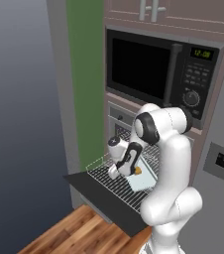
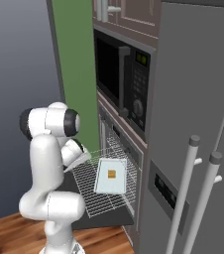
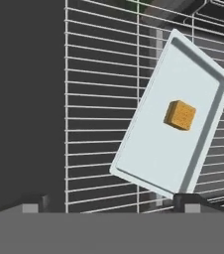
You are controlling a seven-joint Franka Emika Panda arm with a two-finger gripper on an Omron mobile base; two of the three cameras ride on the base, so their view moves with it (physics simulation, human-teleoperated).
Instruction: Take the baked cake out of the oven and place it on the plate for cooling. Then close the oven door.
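The baked cake is a small yellow-orange cube sitting on a pale flat tray. The tray lies askew on a wire rack pulled out of the oven. The oven door hangs open and flat beneath the rack. My gripper hovers open above the rack, with nothing between its fingertips. The cake lies just to the right of the gripper. From the right side, the cake rests mid-tray. The plate is out of view.
A black microwave is built in above the oven. A tall grey fridge with two vertical handles stands to the right. A green wall panel borders the oven on the left. Wooden floor lies below the door.
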